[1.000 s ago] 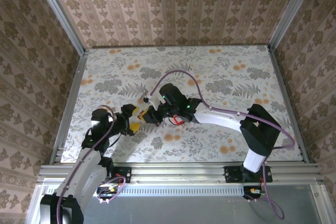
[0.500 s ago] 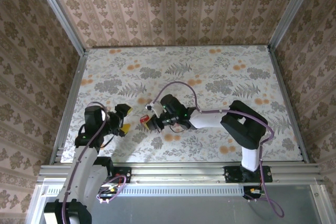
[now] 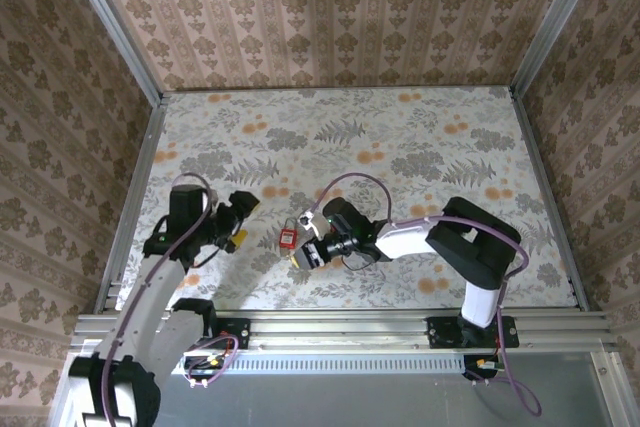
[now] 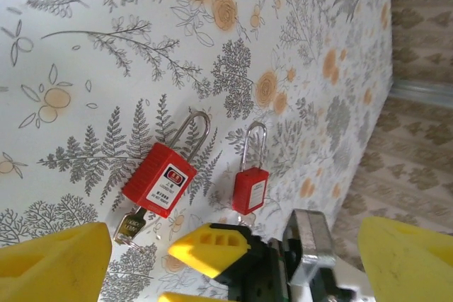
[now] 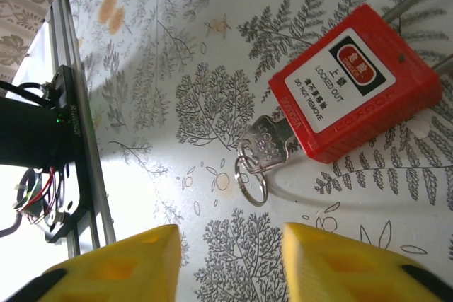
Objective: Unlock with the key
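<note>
Fingers (image 5: 120, 270) of the right hand (image 5: 228, 268) stand moderately apart and hold nothing; they hover just beside the key (image 5: 272, 139). The key is pushed into the bottom of the red padlock (image 5: 354, 93), which lies flat on the worktop (image 5: 141, 97). The left hand (image 3: 241, 221) is opened wide near the padlock, also empty. A second red padlock (image 4: 250, 190) is just beside the first. I judge the inserting is done. Whether the key is turned I cannot tell; the shackle (image 4: 190, 129) looks seated, so turning and pulling it open probably remain.
</note>
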Controlling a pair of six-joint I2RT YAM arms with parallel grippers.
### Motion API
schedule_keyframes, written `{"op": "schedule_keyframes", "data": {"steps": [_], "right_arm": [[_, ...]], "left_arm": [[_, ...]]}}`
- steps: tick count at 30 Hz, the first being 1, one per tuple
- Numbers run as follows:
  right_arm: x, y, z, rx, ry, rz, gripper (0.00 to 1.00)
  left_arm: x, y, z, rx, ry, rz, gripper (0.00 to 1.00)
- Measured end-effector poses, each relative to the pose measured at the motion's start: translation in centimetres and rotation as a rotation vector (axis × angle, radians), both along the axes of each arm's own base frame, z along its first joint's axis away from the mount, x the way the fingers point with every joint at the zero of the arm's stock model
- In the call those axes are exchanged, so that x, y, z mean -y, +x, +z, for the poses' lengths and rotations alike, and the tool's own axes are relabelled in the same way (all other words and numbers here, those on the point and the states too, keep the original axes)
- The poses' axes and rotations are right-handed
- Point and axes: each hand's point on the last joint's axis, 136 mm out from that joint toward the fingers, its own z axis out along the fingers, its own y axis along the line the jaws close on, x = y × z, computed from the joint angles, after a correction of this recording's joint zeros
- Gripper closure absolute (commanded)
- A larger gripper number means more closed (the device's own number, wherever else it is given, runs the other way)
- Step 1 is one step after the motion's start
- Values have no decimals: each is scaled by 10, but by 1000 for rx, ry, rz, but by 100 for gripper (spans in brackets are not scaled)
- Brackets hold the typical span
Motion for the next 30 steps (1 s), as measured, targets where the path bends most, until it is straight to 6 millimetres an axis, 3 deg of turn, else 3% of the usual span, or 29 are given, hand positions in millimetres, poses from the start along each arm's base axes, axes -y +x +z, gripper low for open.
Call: {"op": "schedule_keyframes", "data": {"steps": [3,7,10,14,20,25,30], "right_arm": [[13,1,14,12,-19,-40,37],[38,9,49,73,-56,-141,19],[62,11,83,136,-53,-233,11],[86,10,109,173,-46,-323,6],[111,2,90,146,-108,-383,4],[120,-4,77,128,-130,-390,4],[120,-5,76,129,-123,-392,4]], "left_arm": [[11,4,7,20,110,-120,11],[40,8,5,11,305,-353,16],[62,5,-13,-23,451,-532,21],[72,-4,-51,-122,612,-698,24],[60,-19,-94,-268,766,-809,28],[61,-5,-100,-279,819,-805,30],[72,5,-103,-260,846,-811,31]]}}
